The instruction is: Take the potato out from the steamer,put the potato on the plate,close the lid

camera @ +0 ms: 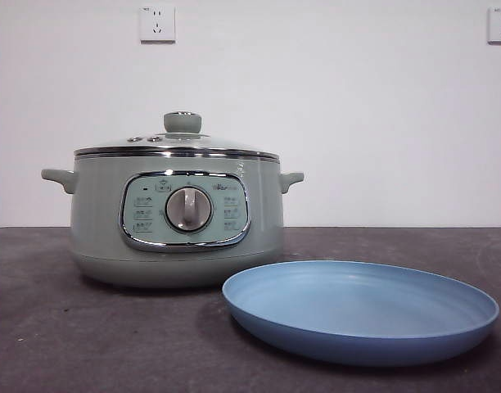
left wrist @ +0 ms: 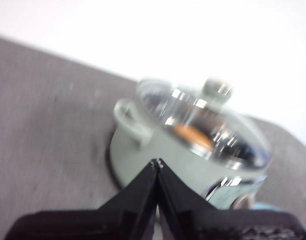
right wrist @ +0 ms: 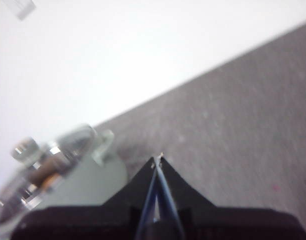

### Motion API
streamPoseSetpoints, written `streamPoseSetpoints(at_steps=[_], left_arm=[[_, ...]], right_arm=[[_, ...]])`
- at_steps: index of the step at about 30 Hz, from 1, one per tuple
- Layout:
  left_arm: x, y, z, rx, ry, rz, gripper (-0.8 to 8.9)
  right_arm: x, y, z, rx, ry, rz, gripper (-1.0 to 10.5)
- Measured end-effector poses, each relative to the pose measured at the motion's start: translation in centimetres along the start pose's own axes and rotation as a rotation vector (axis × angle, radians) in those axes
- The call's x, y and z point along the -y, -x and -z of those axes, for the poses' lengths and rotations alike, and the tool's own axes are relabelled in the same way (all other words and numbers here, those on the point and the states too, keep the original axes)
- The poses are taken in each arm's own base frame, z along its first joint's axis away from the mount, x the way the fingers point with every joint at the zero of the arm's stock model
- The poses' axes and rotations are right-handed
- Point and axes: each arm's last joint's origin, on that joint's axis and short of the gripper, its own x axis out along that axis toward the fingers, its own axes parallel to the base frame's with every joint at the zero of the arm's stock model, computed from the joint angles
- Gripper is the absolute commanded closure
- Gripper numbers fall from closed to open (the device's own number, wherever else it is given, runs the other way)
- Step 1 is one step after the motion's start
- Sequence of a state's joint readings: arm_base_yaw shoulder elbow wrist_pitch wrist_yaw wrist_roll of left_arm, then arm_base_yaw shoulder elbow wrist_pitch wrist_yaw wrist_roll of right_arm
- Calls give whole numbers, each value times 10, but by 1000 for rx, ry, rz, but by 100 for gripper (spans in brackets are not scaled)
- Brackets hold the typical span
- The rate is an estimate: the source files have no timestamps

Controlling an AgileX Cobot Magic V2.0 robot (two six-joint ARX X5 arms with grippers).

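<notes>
The sage-green steamer (camera: 177, 217) stands on the dark table at centre left, its glass lid (camera: 181, 141) closed on it with the green knob up. The blue plate (camera: 361, 311) lies empty in front of it to the right. In the left wrist view an orange-brown patch of the potato (left wrist: 193, 135) shows through the lid (left wrist: 203, 120) inside the steamer (left wrist: 158, 160). My left gripper (left wrist: 157, 162) is shut and empty, apart from the pot. My right gripper (right wrist: 158, 159) is shut and empty, away from the steamer (right wrist: 78, 185). Neither arm shows in the front view.
The dark grey table (camera: 70, 327) meets a white wall behind, with two wall sockets (camera: 157, 24) high up.
</notes>
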State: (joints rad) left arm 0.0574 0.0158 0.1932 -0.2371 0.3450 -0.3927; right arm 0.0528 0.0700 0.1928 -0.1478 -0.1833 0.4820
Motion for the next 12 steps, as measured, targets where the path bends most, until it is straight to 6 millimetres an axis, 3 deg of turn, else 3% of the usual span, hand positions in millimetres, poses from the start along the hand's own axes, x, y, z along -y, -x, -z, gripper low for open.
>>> streamPoseSetpoints(at_steps=[4, 12], left_arm=[[14, 6, -25, -48, 12, 17, 822], [39, 1, -79, -232, -59, 130, 822]], right_arm=[[-16, -1, -28, -32, 15, -35, 959], [-48, -19, -82, -307, 87, -183, 959]])
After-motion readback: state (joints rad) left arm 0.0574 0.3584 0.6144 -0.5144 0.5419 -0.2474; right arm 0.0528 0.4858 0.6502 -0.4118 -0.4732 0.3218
